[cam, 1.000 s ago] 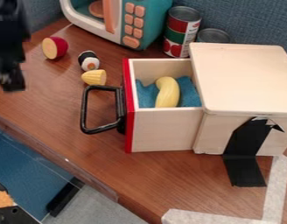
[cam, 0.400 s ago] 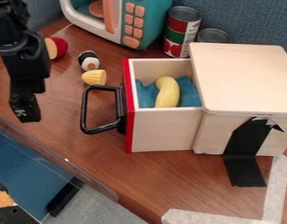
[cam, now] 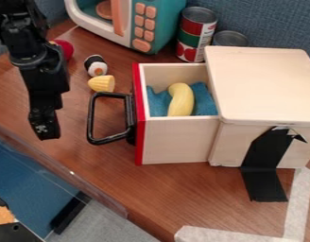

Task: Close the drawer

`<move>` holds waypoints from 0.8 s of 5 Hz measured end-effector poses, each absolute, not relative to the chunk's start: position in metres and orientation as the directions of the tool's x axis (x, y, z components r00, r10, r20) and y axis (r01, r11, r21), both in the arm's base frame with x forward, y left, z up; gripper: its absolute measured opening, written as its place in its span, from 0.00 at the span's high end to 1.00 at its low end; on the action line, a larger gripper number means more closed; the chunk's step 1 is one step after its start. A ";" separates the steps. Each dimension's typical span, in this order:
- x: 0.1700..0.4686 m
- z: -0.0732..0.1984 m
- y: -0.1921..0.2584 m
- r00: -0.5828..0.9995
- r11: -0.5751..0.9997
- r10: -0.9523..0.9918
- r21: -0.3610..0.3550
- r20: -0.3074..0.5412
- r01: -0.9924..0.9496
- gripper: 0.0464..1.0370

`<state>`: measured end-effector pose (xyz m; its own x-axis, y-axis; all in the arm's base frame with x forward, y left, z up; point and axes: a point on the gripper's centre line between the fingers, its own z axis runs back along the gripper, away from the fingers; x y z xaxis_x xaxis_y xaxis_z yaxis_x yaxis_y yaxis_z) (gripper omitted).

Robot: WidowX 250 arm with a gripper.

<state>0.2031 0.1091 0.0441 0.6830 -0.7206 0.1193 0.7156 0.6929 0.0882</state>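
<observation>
Lower now and nearer the black handle (cam: 91, 118), the hand (cam: 46, 131) has come within easy reach of a push; how wide it is open I cannot tell. The drawer (cam: 176, 141) sticks out of its wooden box (cam: 265, 90), unmoved.

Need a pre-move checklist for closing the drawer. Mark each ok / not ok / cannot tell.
1. Drawer closed: not ok, the drawer sticks well out of the box.
2. Gripper on the handle side: ok, the gripper hangs off to the handle's outer side, apart from it.
3. Space between gripper and handle free of loose items: ok, the yellow corn piece lies beyond the handle's far end.
4. Gripper height matched to the red front: cannot tell.
5. Curved yellow toy and blue cloth low enough to slide under the box top: cannot tell.
</observation>
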 end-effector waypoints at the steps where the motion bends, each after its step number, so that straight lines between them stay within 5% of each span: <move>1: 0.208 0.037 0.101 0.694 0.703 -0.710 0.070 0.121 0.708 0.04; 4: 0.232 0.027 0.083 0.656 0.679 -0.730 0.091 0.193 0.729 0.04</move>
